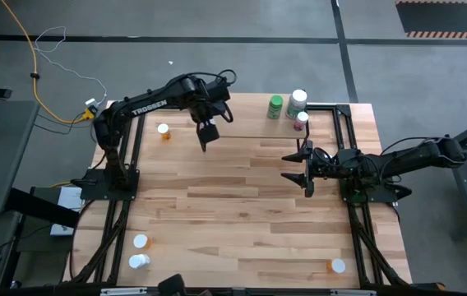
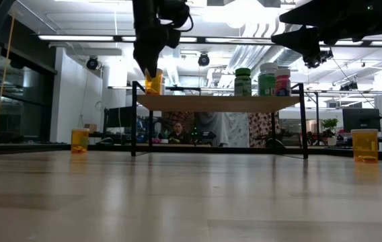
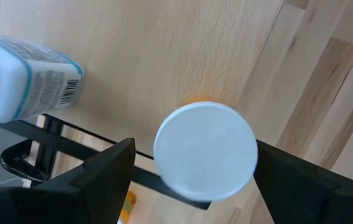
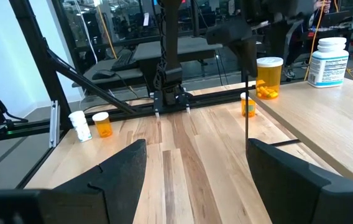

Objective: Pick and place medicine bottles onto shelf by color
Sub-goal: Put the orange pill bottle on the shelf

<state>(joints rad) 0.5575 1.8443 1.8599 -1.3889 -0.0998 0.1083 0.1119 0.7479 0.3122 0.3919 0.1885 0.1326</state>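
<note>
While the left gripper point(image 1: 205, 136) hangs spread over an orange bottle point(image 3: 205, 151) on the shelf point(image 2: 221, 103), the right gripper point(image 1: 302, 167) waits, fingers apart, above the pale wooden table point(image 1: 242, 222).

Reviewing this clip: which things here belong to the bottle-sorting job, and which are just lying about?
Job:
small light-wood shelf on black legs; green pill bottle on it; white-capped orange pill bottle under the left gripper; white-capped bottles near the front edge of the wooden table; open right gripper.

Lying about:
yellow cable on the floor; person beyond the table.
</note>
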